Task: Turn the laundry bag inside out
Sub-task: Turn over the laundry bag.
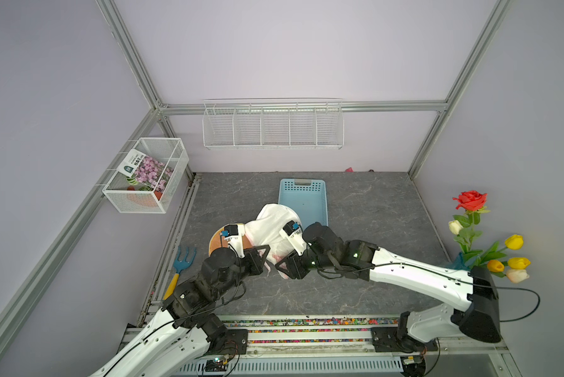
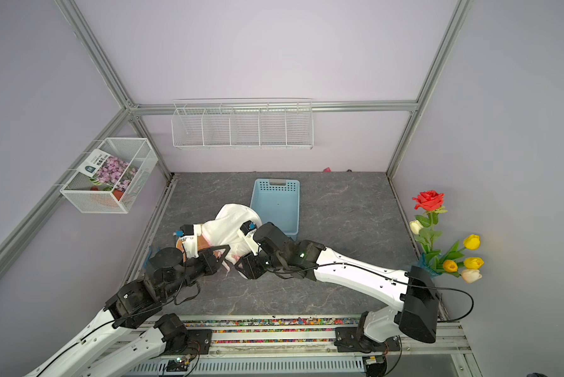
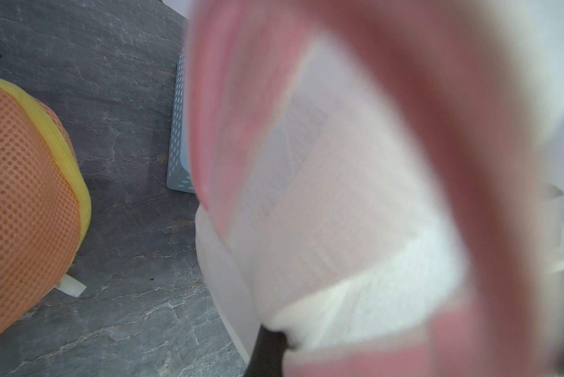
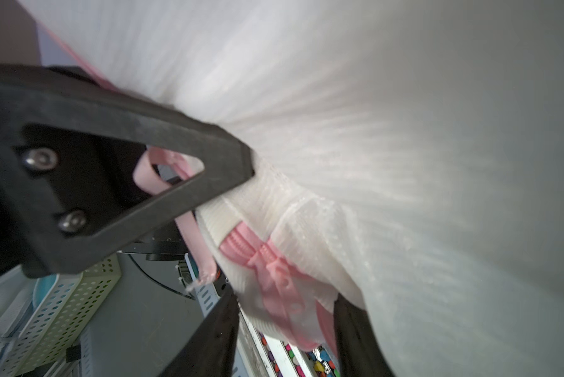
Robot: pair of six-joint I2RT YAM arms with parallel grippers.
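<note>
Lies under left gripper [image 1: 266,256] wrist: orange pouch [image 1: 216,244]. Clamps shut on bag [image 1: 271,225] rim with left gripper. Hangs bunched between both tools, bulk beyond the tips. Straddles pink zipper [image 4: 257,254] half-closed with right gripper [image 4: 284,306]; cannot tell if biting. Could slip off thin mesh under hard pull, jam on zipper, drag pouch.

1. A light-blue perforated basket [image 1: 302,186] stands mid-counter, toward the back edge.
2. A white wire rack [image 1: 272,129] with five compartments hangs on the back wall.
3. A white mesh basket [image 1: 173,153] on the left wall holds a flower seed packet [image 1: 145,169].
4. A blue hand rake [image 1: 184,259] with a yellow handle lies at the counter's left edge.
5. An orange mesh pouch [image 3: 22,202] with yellow trim lies near the rake.
6. A red rose [image 1: 470,199] and tulips [image 1: 514,242] stand at the right edge.
</note>
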